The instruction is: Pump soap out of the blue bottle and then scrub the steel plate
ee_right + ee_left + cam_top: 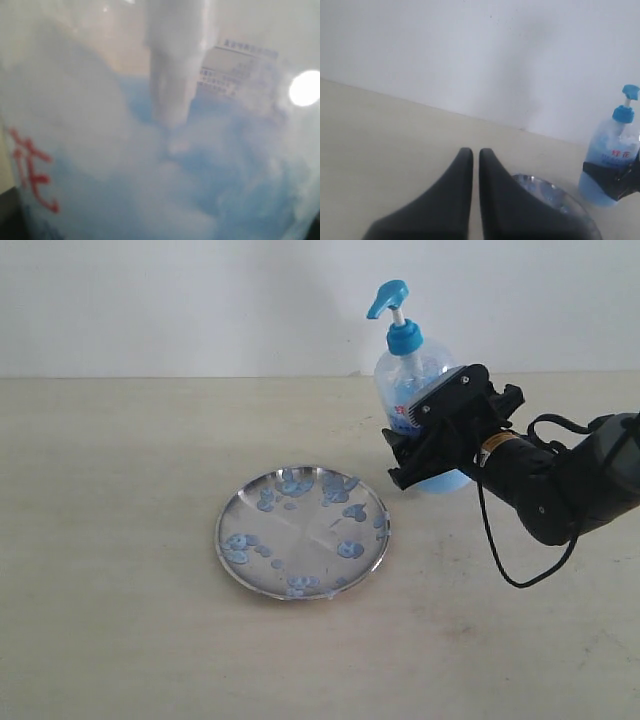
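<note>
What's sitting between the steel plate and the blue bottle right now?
Exterior view: only a bare strip of table separates the steel plate from the blue bottle; the right tool, around the bottle, hangs over it.

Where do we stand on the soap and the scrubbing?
Pumping is still to come; blue stains dot the plate. In hand: the right claw grips the bottle. To do: scrubbing; stains look untouched, no scrubber shows, and the left claw is shut, empty.
</note>
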Available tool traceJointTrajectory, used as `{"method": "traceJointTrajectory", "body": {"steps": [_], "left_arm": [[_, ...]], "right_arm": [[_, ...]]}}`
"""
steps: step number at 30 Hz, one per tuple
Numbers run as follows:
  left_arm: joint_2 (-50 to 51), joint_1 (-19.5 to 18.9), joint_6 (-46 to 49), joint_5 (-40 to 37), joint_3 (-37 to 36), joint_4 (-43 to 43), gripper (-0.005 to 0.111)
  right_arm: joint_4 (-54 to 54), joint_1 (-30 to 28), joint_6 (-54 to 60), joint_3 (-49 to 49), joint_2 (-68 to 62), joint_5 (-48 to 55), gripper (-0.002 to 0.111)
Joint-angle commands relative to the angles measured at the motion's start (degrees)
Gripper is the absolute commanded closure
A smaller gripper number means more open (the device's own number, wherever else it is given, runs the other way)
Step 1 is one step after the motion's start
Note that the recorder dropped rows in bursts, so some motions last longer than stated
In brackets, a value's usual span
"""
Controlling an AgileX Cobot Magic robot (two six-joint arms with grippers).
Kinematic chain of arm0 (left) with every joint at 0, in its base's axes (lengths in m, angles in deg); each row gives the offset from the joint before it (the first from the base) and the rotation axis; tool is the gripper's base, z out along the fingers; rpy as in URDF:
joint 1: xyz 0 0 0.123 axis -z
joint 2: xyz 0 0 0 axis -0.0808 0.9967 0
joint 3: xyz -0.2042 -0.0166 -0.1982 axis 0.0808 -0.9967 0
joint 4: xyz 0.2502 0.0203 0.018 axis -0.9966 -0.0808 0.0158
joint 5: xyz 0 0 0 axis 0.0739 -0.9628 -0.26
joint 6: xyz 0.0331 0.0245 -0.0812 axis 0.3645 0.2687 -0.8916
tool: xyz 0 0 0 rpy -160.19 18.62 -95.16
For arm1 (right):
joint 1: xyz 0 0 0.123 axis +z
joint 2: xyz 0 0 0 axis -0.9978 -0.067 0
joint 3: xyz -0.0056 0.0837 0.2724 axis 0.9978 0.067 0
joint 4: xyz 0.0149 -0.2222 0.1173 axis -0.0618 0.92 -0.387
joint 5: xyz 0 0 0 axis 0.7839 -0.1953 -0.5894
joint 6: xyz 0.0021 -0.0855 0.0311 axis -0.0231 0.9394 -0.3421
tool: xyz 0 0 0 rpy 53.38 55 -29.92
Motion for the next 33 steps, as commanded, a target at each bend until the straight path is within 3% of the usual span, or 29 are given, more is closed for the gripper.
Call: {"method": "traceJointTrajectory", "body": {"steps": [1, 5, 12, 15, 19, 22, 27, 31, 33], "left_arm": [[-0.1, 0.3, -2.6, 3.2, 0.1, 4.2, 0.102], [-0.1, 0.3, -7.0, 8.7, 0.1, 7.8, 0.102], [9.0, 0.3, -8.3, 7.9, 0.1, 8.4, 0.102], [16.0, 0.3, -5.5, 9.4, 4.5, 4.3, 0.102], [31.4, 0.6, -3.0, 7.1, 16.4, -4.0, 0.102], [44.9, 3.0, -3.0, 5.7, 25.1, -8.8, 0.102], [66.6, 9.9, -1.5, 10.6, 37.7, -10.7, 0.102], [76.2, 14.7, -1.4, 11.3, 45.8, -12.8, 0.102], [78.9, 18.0, -0.2, 11.3, 49.9, -18.3, 0.102]], "right_arm": [[1.2, -0.1, 2.5, 0.3, -0.6, 3.2, 0.108], [1.2, -0.1, 2.7, 0.3, -0.6, 3.2, 0.108], [1.2, -0.1, 1.2, 0.3, -0.6, 3.2, 0.108], [1.2, -0.1, 0.0, 0.3, -0.6, 3.2, 0.108], [1.2, -0.1, -0.1, 0.3, -0.6, 3.2, 0.108], [1.2, -0.1, -0.1, 0.3, -0.6, 3.2, 0.108], [1.2, -0.1, -0.1, 0.3, -0.6, 3.2, 0.108], [1.2, -0.1, -0.3, 0.3, -0.6, 3.2, 0.108], [1.2, -0.1, -0.3, 0.3, -0.6, 3.2, 0.108]]}}
